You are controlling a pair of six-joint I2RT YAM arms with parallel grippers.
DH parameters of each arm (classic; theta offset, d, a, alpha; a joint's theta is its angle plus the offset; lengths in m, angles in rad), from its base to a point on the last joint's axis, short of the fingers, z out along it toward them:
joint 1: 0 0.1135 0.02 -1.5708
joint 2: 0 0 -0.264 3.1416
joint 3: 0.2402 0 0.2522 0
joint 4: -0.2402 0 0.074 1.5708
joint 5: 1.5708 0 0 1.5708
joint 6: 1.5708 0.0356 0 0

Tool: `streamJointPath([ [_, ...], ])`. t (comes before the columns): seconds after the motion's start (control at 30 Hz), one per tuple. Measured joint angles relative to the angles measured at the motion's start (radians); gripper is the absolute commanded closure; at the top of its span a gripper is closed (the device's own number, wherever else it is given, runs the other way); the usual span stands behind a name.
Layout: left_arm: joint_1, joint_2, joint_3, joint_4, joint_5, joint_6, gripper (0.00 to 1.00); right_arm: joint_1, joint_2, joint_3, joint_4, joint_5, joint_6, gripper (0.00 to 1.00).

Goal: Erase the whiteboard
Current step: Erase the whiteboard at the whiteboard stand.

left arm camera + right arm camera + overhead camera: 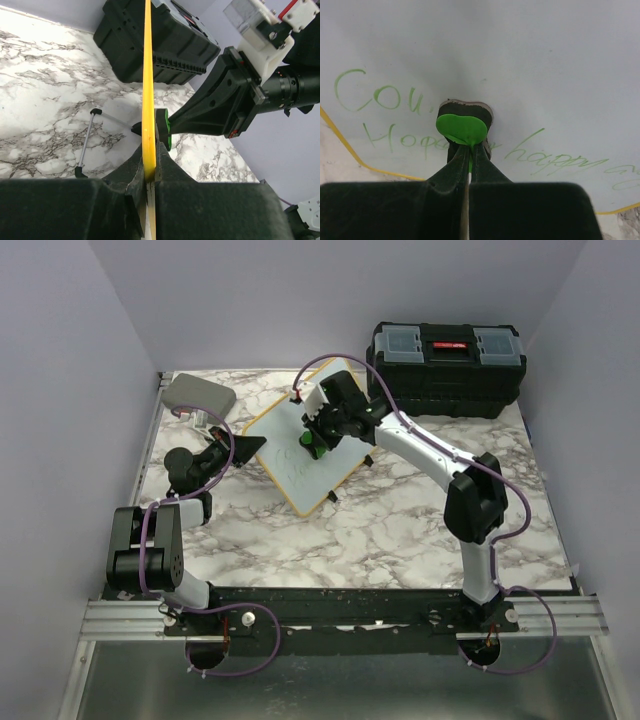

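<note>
Marble-patterned table [400, 530] lies under everything I work over. At its far right edge sits a black toolbox [447, 368] with a red latch and clear lid compartments, close behind my right arm. At the far left corner rests a grey case [200, 394] with rounded corners, just beyond my left wrist. Nothing stands between my jaws and the board; my own right forearm reaches across the table from the right.

My left gripper [150, 165] is clamped tight on the near left edge of the whiteboard [290, 475], both fingers pinching its thin yellowish frame [147, 75]. My right gripper [470, 150] is closed on the tab of a green eraser [461, 127], whose dark pad is pressed against the white surface.

That board sits in the middle of the table, turned cornerwise to its edges, between the case and the toolbox. It is white with rounded corners and a light rim. Beneath it a thin metal leg [87, 142] with black caps shows. Green handwritten writing [385, 97] runs in lines to the left and right of the eraser; I cannot read the words surely.
</note>
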Motion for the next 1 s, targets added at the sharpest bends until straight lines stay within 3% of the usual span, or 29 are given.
streamJointPath([
  [0.53,0.0,0.001,0.0,0.001,0.001,0.0,1.0,0.008,0.013,0.034,-0.038,0.232,0.024,0.99],
  [1.0,0.0,0.001,0.0,0.002,0.001,0.0,1.0,0.037,0.016,0.021,-0.076,0.008,0.005,0.99],
])
